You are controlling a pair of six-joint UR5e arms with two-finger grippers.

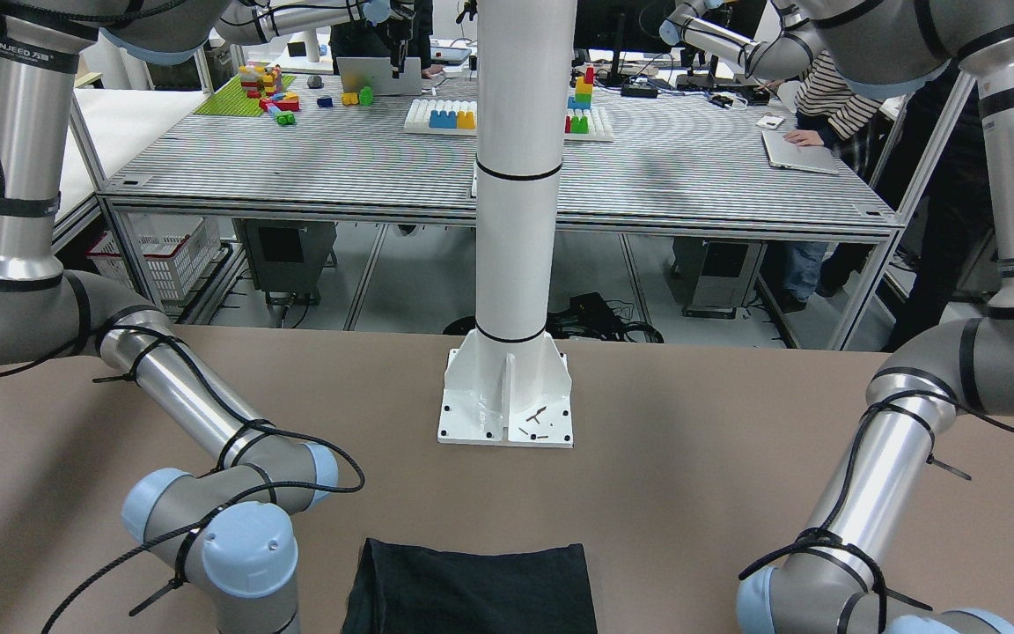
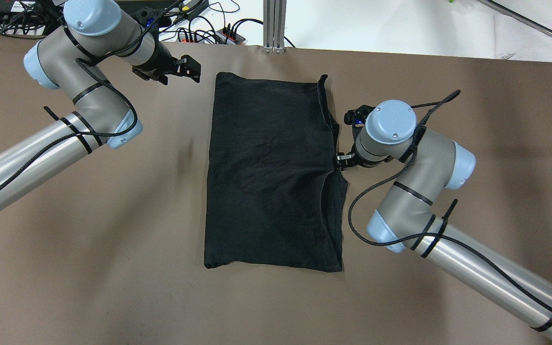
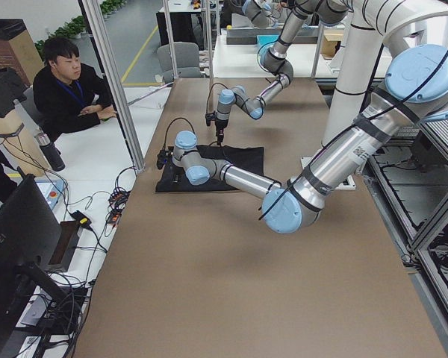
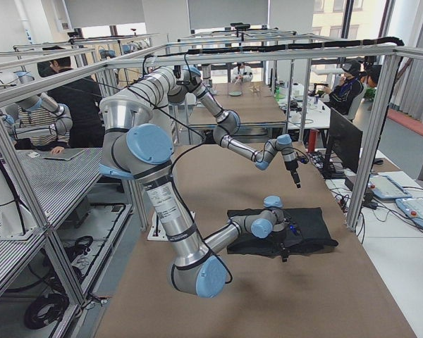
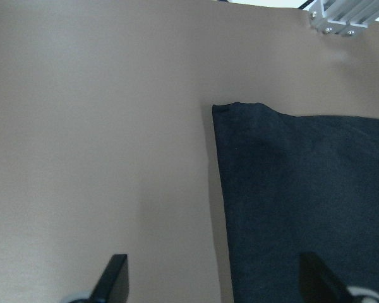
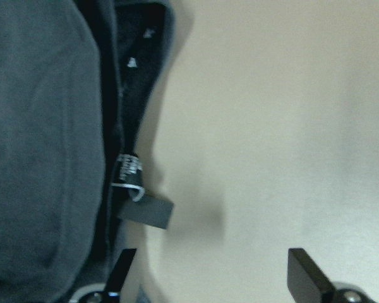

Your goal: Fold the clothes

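The clothes are one black garment (image 2: 271, 167) lying flat on the brown table as a rough rectangle; it also shows in the front view (image 1: 472, 590). Its right edge is doubled, with a small white-printed tag (image 6: 131, 173). My left gripper (image 2: 189, 69) is open and empty, above bare table just left of the garment's far left corner (image 5: 240, 110). My right gripper (image 2: 340, 160) is open at the middle of the garment's right edge, one finger (image 6: 123, 271) at the hem below the tag, the other (image 6: 303, 278) over bare table.
A white post base (image 1: 507, 396) stands on the table on the robot's side of the garment. An aluminium post (image 2: 274, 28) and cables (image 2: 204, 28) sit beyond the table's far edge. An operator (image 3: 71, 82) sits there.
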